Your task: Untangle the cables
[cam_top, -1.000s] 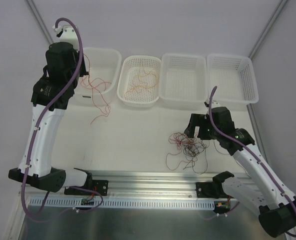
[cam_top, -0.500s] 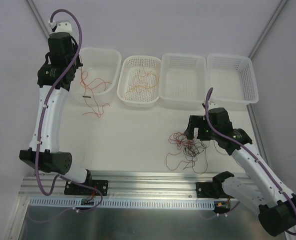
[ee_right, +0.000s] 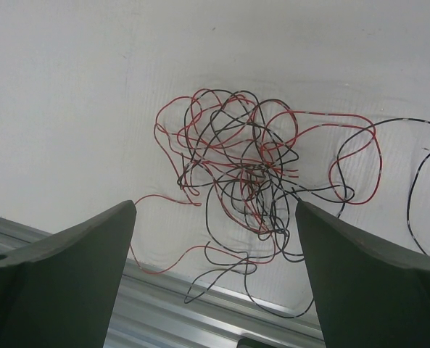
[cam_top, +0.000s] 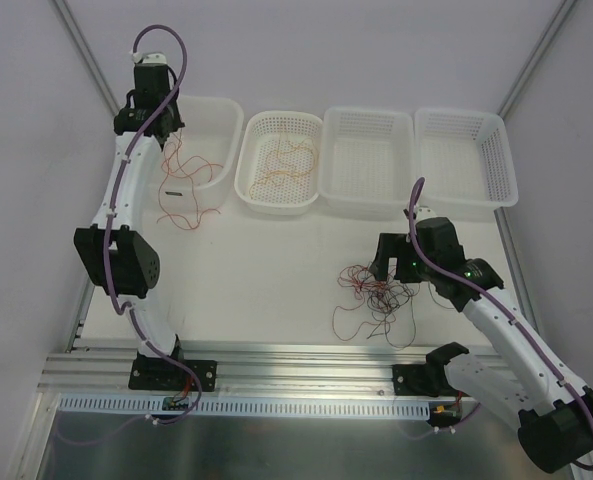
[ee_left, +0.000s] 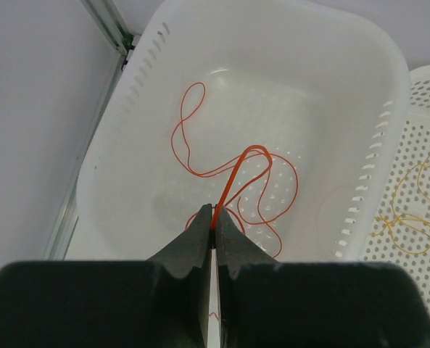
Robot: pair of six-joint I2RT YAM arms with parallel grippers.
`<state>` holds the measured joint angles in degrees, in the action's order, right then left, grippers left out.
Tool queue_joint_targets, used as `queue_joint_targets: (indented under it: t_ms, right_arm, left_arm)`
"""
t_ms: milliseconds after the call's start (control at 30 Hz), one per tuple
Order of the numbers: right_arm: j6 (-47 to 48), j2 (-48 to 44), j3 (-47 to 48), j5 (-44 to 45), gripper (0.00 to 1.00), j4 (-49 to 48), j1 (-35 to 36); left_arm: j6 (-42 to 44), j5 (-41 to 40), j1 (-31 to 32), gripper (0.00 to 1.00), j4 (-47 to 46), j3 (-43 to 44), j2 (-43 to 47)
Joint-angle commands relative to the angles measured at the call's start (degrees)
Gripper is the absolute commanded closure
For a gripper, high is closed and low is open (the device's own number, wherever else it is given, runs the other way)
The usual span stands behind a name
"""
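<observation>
The cable (ee_left: 228, 185) is orange. Its bin (ee_left: 331, 87) is white. The tangle (ee_right: 254, 174) is red and black. The table (ee_right: 69, 87) is white.

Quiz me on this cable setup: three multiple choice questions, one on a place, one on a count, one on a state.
1. Where does the tangle of red and black cables lie?
A) in the rightmost basket
B) on the table below the right hand
C) in the second basket

2. How many white baskets stand in the row?
A) two
B) three
C) four

3. What is the left hand doing?
A) standing wide open
B) pinching an orange cable
C) resting on the table

Answers:
1 B, the right wrist view shows it on bare table.
2 C, four sit side by side.
3 B, it is shut on the cable over the leftmost basket.
</observation>
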<state>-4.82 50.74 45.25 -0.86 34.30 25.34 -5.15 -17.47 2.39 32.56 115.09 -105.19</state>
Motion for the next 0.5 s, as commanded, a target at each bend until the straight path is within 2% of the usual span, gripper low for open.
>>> queue_joint_targets:
  t_ms: [0, 167, 467]
  right_arm:
    - [1.0, -1.0, 0.2, 0.5, 0.03, -0.6, 0.3]
    - [0.7, -0.7, 0.6, 0.5, 0.03, 0.0, 0.3]
    - [0.1, 0.0, 1.1, 0.2, 0.03, 0.7, 0.2]
  left_arm:
    - [-2.3, 1.9, -1.8, 1.0, -2.4, 2.2, -3.7]
    - [-4.3, 6.0, -2.0, 1.0, -2.4, 1.8, -7.8]
    - [-5.9, 8.2, -3.2, 0.97, -2.4, 1.5, -14.3]
